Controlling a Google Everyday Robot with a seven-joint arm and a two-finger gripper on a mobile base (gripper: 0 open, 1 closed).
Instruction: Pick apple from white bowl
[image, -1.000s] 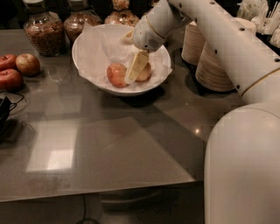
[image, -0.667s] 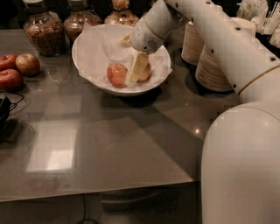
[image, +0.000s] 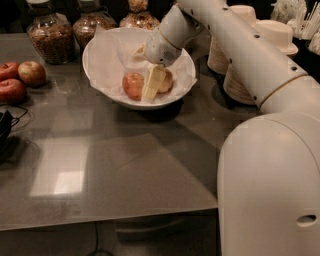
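Note:
The white bowl (image: 102, 75), lined with crinkled white paper, stands at the back middle of the table. In it lie the reddish-pink apple (image: 132, 85) and, to its right, a paler yellow-tan apple (image: 168, 81). My gripper (image: 152, 84) reaches down into the bowl from the upper right. Its cream tip sits between the two apples, against the right side of the reddish-pink one. It partly hides the paler apple.
Three darker red apples (image: 20, 80) lie at the left edge of the grey table (image: 125, 170). Glass jars (image: 47, 35) stand behind the bowl. Stacked paper bowls (image: 240, 70) stand at the right, behind my arm. A black cable (image: 7, 127) lies at the left.
The gripper has sunk slightly lower into the bowl between the two apples. The apples and the bowl have not moved.

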